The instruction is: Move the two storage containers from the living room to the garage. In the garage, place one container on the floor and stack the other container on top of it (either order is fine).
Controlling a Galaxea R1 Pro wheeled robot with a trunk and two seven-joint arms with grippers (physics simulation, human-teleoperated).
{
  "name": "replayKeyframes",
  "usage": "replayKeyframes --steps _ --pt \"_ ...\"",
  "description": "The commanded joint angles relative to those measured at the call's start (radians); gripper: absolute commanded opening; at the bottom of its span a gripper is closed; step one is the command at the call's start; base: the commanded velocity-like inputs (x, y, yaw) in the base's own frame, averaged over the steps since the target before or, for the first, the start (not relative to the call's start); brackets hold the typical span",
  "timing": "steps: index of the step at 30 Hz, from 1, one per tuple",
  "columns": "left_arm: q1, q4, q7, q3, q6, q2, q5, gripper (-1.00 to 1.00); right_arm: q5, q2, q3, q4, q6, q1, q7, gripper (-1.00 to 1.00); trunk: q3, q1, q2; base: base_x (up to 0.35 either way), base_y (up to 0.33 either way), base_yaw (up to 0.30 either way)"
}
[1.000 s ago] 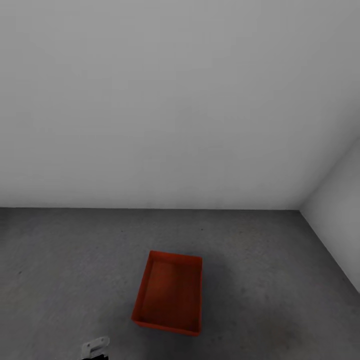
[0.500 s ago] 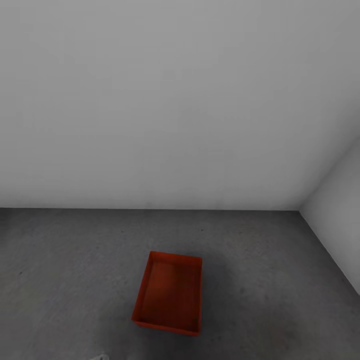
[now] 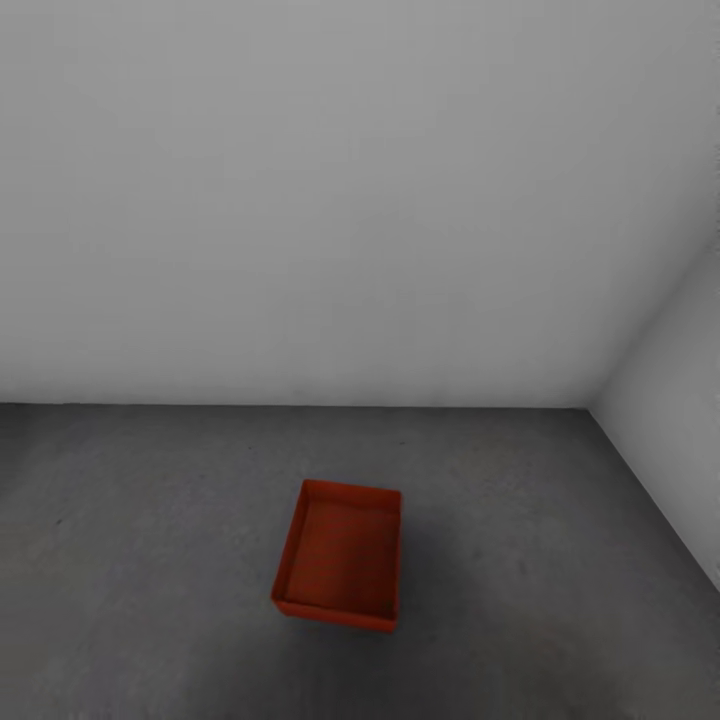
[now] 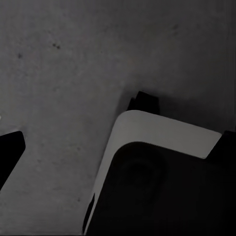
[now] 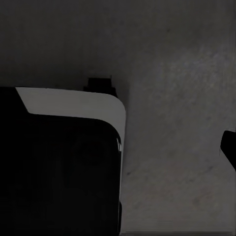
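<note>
Head view showed one storage container [image 3: 338,556] lying on the dark grey floor [image 3: 150,560], near the corner of the pale walls [image 3: 350,200]. How far each hand was open I could not tell.

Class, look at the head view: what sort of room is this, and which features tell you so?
Probably a garage or a similar bare utility room: a rough dark grey concrete-like floor, plain pale grey walls meeting at a corner, and no furniture, just one orange-red storage container on the floor.
</note>
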State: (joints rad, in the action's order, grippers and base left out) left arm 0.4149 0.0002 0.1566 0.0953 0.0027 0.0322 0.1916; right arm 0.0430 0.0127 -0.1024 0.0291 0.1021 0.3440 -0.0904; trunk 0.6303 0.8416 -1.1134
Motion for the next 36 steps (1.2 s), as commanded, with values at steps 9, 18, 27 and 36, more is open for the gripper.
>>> replayKeyframes --steps 9,18,27,36 --pt "-0.046 0.000 0.000 0.007 0.000 0.000 0.000 1.00 0.003 -0.003 -0.008 0.003 0.005 0.001 -0.002 1.00 0.001 -0.001 -0.001 -0.343 0.000 0.000" --pt "-0.058 0.000 0.000 0.007 -0.001 -0.001 -0.001 1.00 0.002 -0.005 -0.008 0.003 0.005 0.001 -0.002 1.00 0.001 -0.001 -0.001 -0.344 0.000 0.000" --pt "-0.059 0.000 0.000 0.006 -0.001 -0.002 -0.004 1.00 0.001 -0.007 -0.008 0.003 0.004 0.001 -0.002 1.00 0.001 -0.001 -0.001 -0.340 0.042 0.000" --pt "-0.059 0.000 0.000 0.007 -0.001 -0.003 -0.005 1.00 0.009 -0.006 -0.006 0.005 0.006 -0.001 -0.001 1.00 -0.004 -0.001 -0.001 -0.208 0.024 0.026"
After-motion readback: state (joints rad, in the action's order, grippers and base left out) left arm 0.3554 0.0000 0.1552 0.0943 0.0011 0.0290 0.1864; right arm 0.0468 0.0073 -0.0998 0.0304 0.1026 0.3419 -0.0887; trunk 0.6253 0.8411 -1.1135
